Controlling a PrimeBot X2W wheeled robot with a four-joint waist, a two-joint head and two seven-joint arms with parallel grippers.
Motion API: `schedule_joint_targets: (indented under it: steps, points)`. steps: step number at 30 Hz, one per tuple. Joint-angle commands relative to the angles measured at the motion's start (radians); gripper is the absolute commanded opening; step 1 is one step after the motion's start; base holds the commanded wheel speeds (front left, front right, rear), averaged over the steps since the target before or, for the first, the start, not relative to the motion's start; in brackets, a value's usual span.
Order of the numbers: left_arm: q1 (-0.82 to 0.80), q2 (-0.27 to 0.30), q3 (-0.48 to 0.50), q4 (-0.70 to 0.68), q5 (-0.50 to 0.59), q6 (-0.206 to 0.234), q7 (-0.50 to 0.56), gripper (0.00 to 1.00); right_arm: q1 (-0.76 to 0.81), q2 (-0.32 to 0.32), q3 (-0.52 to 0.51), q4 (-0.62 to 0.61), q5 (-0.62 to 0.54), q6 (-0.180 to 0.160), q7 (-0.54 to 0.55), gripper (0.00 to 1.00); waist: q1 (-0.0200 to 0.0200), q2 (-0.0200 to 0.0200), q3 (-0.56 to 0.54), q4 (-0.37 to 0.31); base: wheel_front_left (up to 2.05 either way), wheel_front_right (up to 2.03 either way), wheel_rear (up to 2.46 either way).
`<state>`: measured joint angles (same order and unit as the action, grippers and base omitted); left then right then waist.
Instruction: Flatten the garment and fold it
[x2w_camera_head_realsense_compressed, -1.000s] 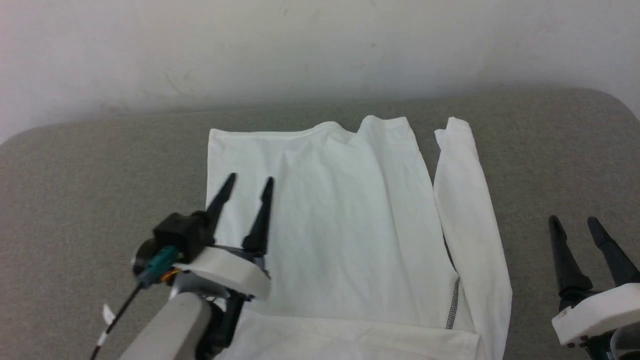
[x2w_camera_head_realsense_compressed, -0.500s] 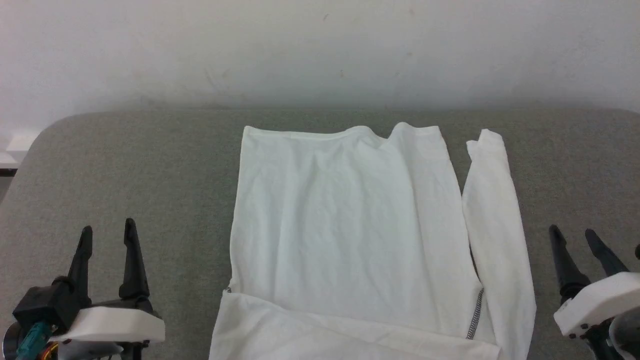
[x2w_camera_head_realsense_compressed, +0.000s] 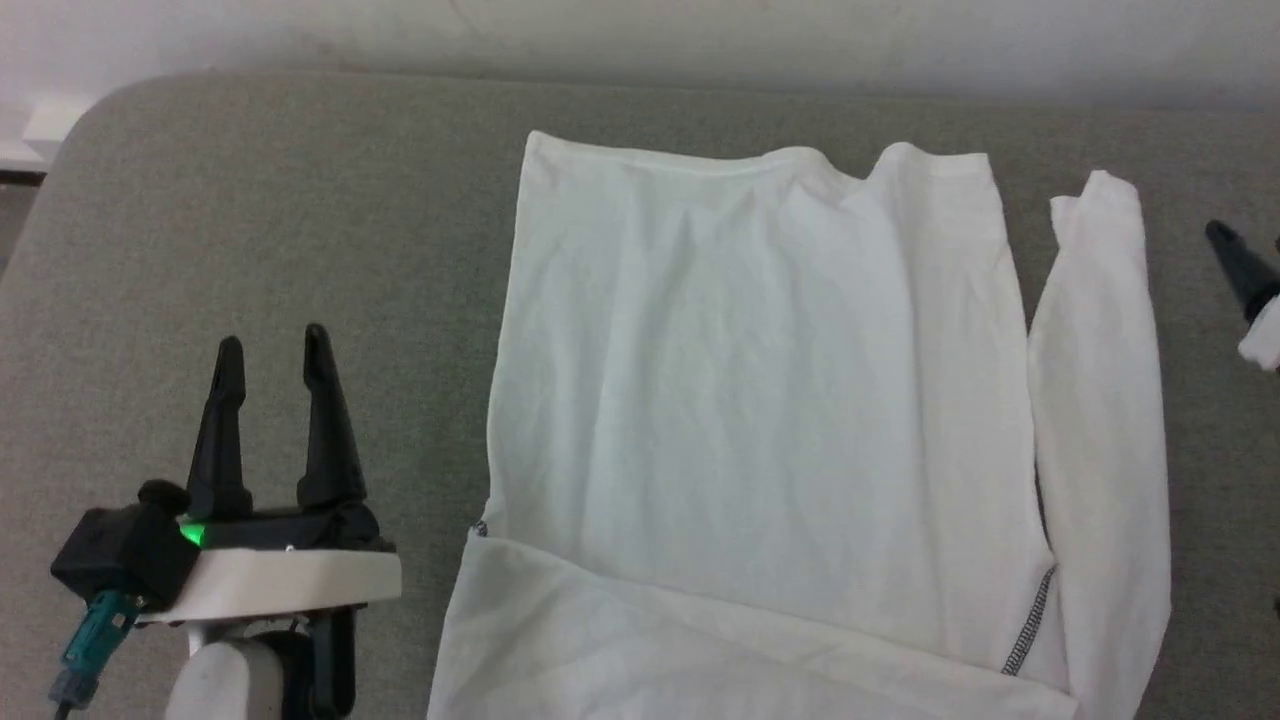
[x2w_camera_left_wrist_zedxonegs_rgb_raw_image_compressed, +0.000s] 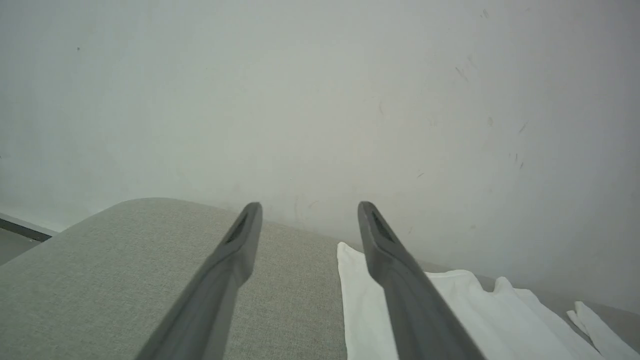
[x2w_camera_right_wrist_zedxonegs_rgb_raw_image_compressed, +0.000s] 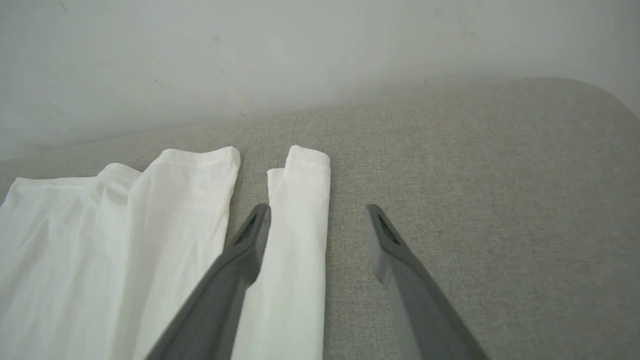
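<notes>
1. My left gripper (x2w_camera_head_realsense_compressed: 272, 340) sits low on the left of the head view, its dark fingers pointing up and spread wide.
2. Its pale wrist housing (x2w_camera_head_realsense_compressed: 290, 585) shows a green light (x2w_camera_head_realsense_compressed: 190, 535).
3. My right gripper (x2w_camera_right_wrist_zedxonegs_rgb_raw_image_compressed: 317, 207) reaches in at the head view's right edge, higher up. In its wrist view the fingers stand wide apart.

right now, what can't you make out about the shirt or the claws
- Garment: near end cut off by head view's bottom edge.
- Right claw: mostly cut off by head view's right edge.
- Sleeve: lower part hidden behind a claw finger, right wrist view.
</notes>
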<state>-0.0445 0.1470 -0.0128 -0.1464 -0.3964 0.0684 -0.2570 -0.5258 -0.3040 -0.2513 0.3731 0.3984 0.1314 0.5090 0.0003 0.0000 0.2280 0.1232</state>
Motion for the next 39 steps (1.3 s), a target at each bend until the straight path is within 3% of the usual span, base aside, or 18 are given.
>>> schedule_joint_targets:
  steps: [1,9,17,18,19,20,29,39]
  points:
    - [-0.037,-0.02,0.006,-0.005,0.025,-0.025,-0.005,1.0,-0.078,-0.024,0.007,0.057,0.008,-0.001,0.042,1.0,-0.0003,0.0,0.15,0.068,0.0,0.0,0.0]
    - [-0.137,-0.077,0.001,0.0,0.076,-0.101,-0.005,1.0,-0.308,-0.097,0.049,0.259,-0.007,-0.001,0.178,1.0,-0.0003,0.0,0.263,0.1,0.0,0.0,0.0]
    - [-0.175,-0.093,0.006,0.025,0.101,-0.131,-0.005,1.0,-0.365,-0.104,0.1,0.393,-0.015,-0.001,0.24,0.98,-0.0003,0.0,0.292,0.095,0.0,0.0,0.0]
    - [-0.174,-0.093,0.009,0.029,0.102,-0.132,-0.005,1.0,-0.363,-0.101,0.105,0.409,-0.012,-0.001,0.257,0.42,-0.0003,0.0,0.288,0.091,0.0,0.0,0.0]
    - [-0.172,-0.094,0.013,0.033,0.105,-0.133,-0.005,1.0,-0.359,-0.102,0.116,0.417,-0.012,-0.001,0.271,0.14,-0.0003,0.0,0.281,0.086,0.0,0.0,0.0]
    - [-0.169,-0.095,0.015,0.038,0.106,-0.134,-0.005,1.0,-0.354,-0.106,0.124,0.416,-0.011,-0.001,0.27,0.0,-0.0003,0.0,0.274,0.084,0.0,0.0,0.0]
    - [-0.121,-0.096,0.05,0.063,0.106,-0.131,-0.005,1.0,-0.225,-0.217,0.102,0.235,0.049,-0.001,0.063,0.0,-0.0003,0.0,0.174,0.032,0.0,0.0,0.0]
    - [-0.051,-0.097,0.097,0.095,0.126,-0.136,-0.005,1.0,0.026,-0.322,-0.149,0.09,0.081,-0.001,-0.064,0.0,-0.0003,0.0,0.042,-0.052,0.0,0.0,0.0]
